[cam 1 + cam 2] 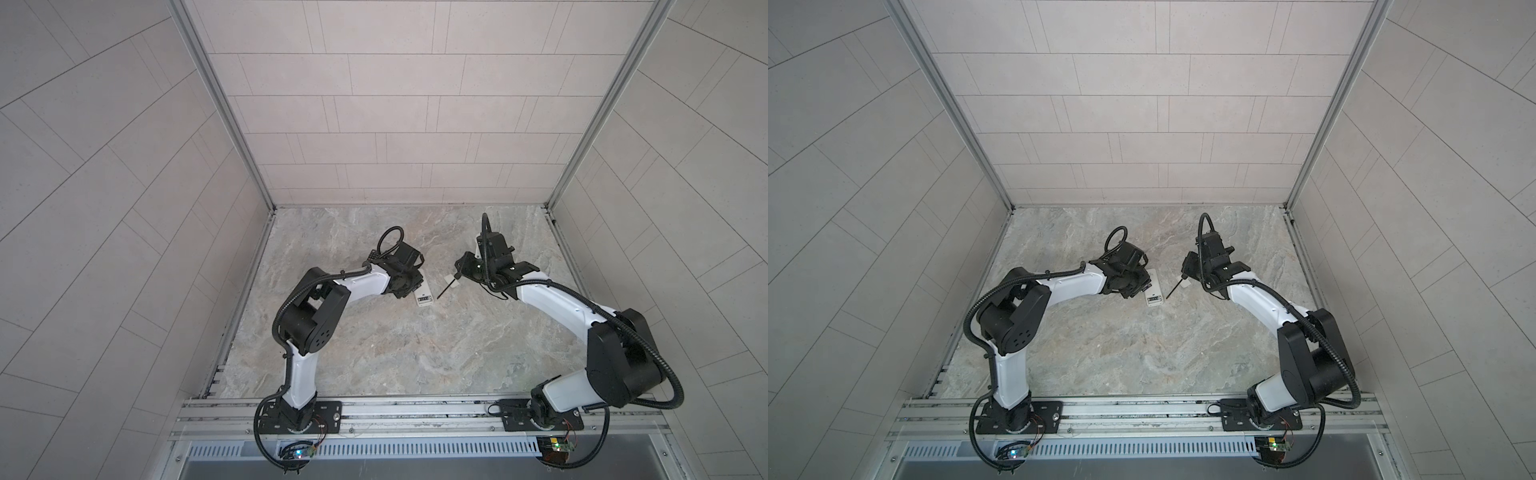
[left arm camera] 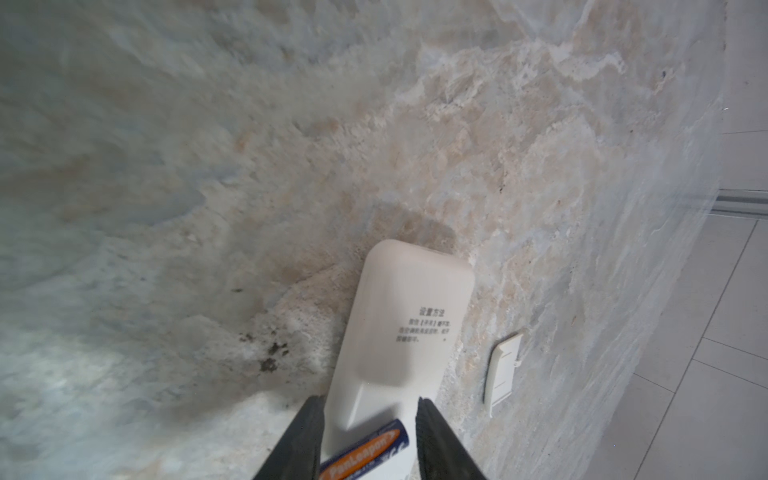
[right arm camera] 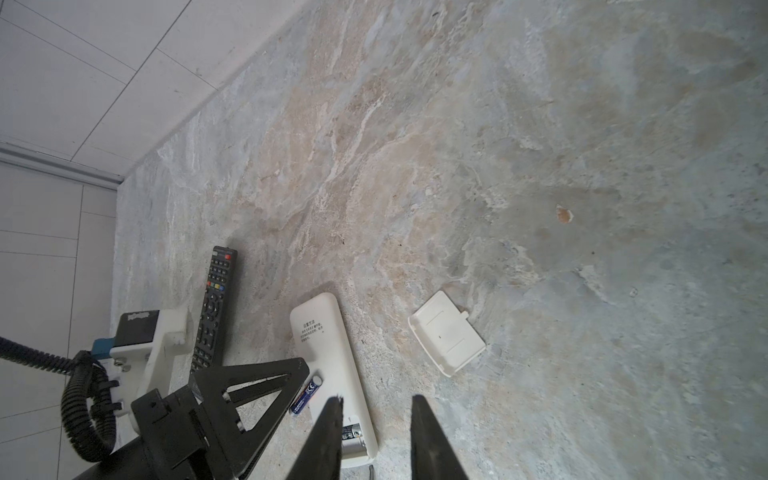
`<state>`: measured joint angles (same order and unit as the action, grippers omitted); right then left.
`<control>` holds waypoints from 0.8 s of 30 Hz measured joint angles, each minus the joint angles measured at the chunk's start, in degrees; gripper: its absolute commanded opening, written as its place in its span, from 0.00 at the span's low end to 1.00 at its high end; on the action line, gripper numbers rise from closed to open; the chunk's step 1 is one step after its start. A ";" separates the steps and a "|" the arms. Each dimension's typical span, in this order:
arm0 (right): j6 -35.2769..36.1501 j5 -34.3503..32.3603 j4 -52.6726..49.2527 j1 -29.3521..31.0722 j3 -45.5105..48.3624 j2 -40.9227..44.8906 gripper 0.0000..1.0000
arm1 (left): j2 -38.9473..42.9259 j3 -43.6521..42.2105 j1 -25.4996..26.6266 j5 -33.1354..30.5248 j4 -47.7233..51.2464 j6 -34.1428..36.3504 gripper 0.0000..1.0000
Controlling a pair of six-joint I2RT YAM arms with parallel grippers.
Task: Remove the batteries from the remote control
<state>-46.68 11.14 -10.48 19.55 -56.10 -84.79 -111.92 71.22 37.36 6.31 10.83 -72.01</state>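
Note:
The white remote control (image 2: pixel 399 324) lies back up on the stone table, under my left gripper (image 2: pixel 370 401) in both top views (image 1: pixel 424 297). That gripper is closed on a battery, above the middle of the remote. The blue and orange battery (image 2: pixel 365 453) is held slanted between the fingers, over the remote. A second, dark battery (image 3: pixel 351 432) sits in the open compartment. My right gripper (image 3: pixel 377 398) hovers just right of the remote, shut on a screwdriver whose thin shaft (image 1: pixel 446 286) points down at the table.
The remote's white cover (image 3: pixel 446 332) lies loose on the table to the right of the remote, below the right gripper (image 1: pixel 451 279). A black remote (image 3: pixel 214 307) lies left of the white one, beside the left wrist. Tiled walls close in the table.

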 measured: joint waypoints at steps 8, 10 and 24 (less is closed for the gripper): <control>0.74 0.00 -0.39 0.04 -0.68 -0.24 0.00 | 2.14 2.10 -1.55 -2.91 8.66 4.83 0.68; 0.92 0.02 -0.39 0.09 -0.68 -0.28 0.00 | 2.56 3.93 -1.99 -3.89 10.97 6.58 0.71; 2.54 -0.72 -1.18 0.94 -2.71 -1.14 0.00 | -5.55 25.16 -1.11 -3.82 27.47 21.09 0.75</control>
<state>-44.14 10.41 -11.66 20.49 -58.81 -85.93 -117.47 96.38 36.25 2.48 38.30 -50.92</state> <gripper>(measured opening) 0.279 0.750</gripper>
